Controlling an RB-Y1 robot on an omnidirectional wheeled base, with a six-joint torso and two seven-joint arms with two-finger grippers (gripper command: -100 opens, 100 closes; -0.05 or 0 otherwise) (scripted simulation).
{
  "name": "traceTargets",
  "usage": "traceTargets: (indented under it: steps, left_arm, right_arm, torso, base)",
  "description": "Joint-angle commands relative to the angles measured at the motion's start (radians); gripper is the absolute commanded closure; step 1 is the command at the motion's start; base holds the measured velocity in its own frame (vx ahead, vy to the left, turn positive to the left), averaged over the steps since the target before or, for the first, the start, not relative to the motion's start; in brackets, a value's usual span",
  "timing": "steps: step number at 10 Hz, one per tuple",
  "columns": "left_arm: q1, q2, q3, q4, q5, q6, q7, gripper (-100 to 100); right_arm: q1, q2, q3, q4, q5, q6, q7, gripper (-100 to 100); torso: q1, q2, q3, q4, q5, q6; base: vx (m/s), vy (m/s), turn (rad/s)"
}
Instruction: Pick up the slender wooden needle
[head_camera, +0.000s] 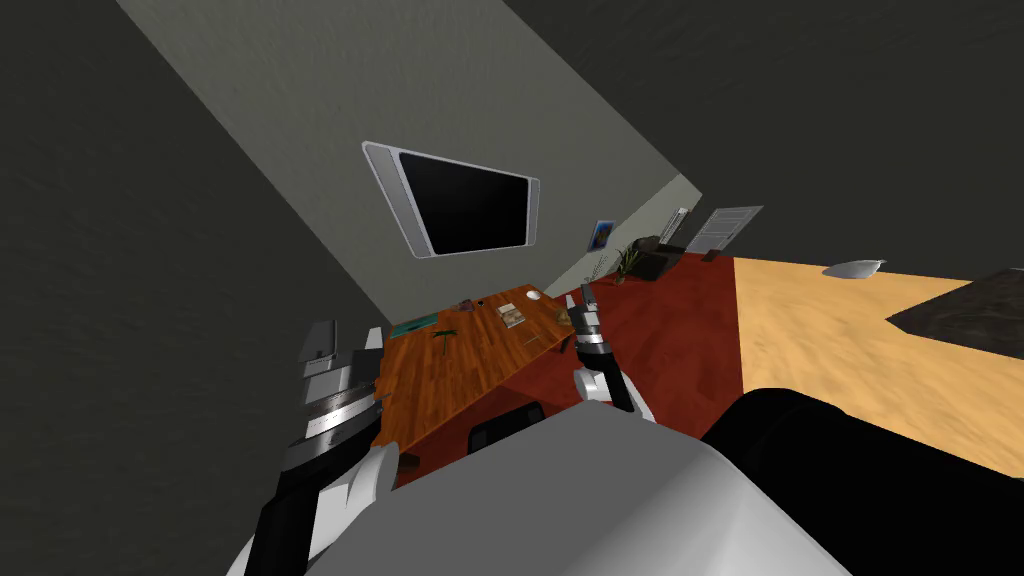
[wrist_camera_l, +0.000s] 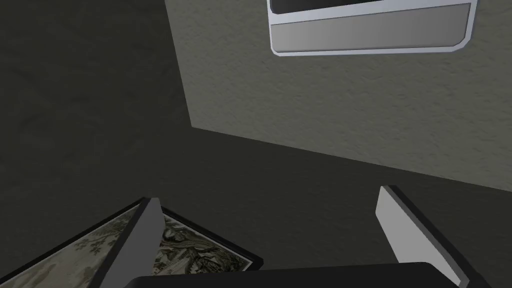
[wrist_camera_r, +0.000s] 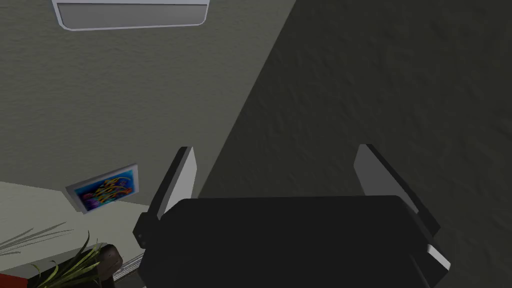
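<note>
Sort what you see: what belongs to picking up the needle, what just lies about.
Job: long orange-brown wooden table; open left gripper; open right gripper; needle too small to tell.
Lying about: flat teal mat; small white round object; green potted plant.

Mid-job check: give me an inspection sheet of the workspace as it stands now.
Surface: wooden table, ahead, between both arms.
Job's things: needle too small to tell apart among the table's small things.
Clutter: teal mat, book-like thing, small white round thing, small dark thing.
Grippers: left gripper open, by the table's left end; right gripper open, by its right edge; both empty.
Cables: nothing seen.
Surroundings: TV on the wall, red floor, potted plant, door.
</note>
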Motion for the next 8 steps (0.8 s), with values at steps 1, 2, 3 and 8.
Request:
traceTargets:
  steps: [1, 2, 3, 8]
  left_arm:
    - [0.000, 0.000, 0.000, 0.000, 0.000, 0.000, 0.000, 0]
    - [0.000, 0.000, 0.000, 0.000, 0.000, 0.000, 0.000, 0]
    - [0.000, 0.000, 0.000, 0.000, 0.000, 0.000, 0.000, 0]
    - [0.000, 0.000, 0.000, 0.000, 0.000, 0.000, 0.000, 0]
  right_arm:
    - [0.006, -0.038, -0.003, 0.018, 0.014, 0.000, 0.003, -100]
    - [0.011, -0.067, -0.005, 0.037, 0.027, 0.000, 0.007, -100]
    - [0.017, -0.096, -0.008, 0.062, 0.046, -0.001, 0.011, -100]
    - [0.051, -0.206, -0.019, 0.207, 0.156, -0.001, 0.033, -100]
  torso:
    - [0.000, 0.000, 0.000, 0.000, 0.000, 0.000]
    - [-0.001, 0.001, 0.000, 0.000, 0.000, 0.000]
    - [-0.002, 0.002, 0.001, 0.000, 0.000, 0.000]
    - [-0.003, 0.001, 0.000, 0.000, -0.001, -0.001]
  base:
    - [-0.013, -0.015, 0.112]
    - [-0.028, -0.032, 0.196]
    - [-0.035, -0.047, 0.196]
    - [-0.024, -0.050, 0.286]
